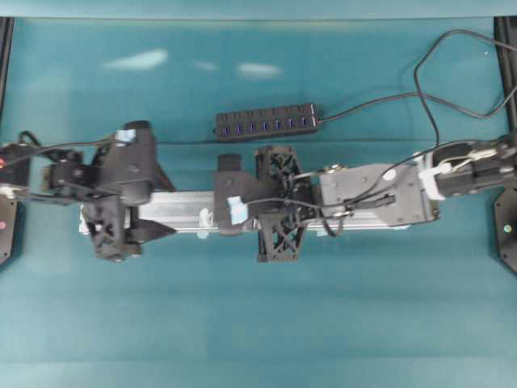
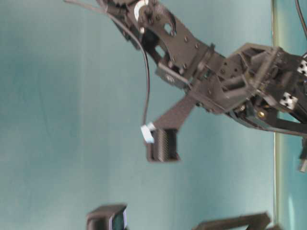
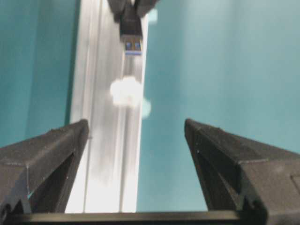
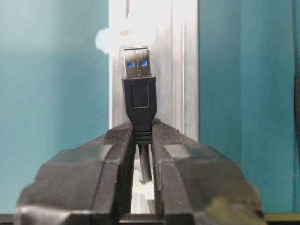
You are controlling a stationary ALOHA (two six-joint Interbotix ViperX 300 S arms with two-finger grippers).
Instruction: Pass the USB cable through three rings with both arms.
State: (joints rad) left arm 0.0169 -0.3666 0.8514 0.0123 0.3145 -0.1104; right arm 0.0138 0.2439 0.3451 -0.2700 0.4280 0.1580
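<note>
— Teal desk point(image 1: 258, 323), silver rail point(image 3: 110, 154) across the middle. Where's the USB cable point(image 4: 138, 93)?
— Pinched in the right claw point(image 4: 139, 136), plug sticking out just before a white ring point(image 4: 124, 37).
— And the left claw point(image 3: 136, 136)?
— Wide apart, holding nothing.

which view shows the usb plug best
The right wrist view: the USB plug fills the centre, sharp, clamped in the right tool, pointing at a ring. The left wrist view shows it small and far off. The overhead and table-level views don't show it clearly.
</note>
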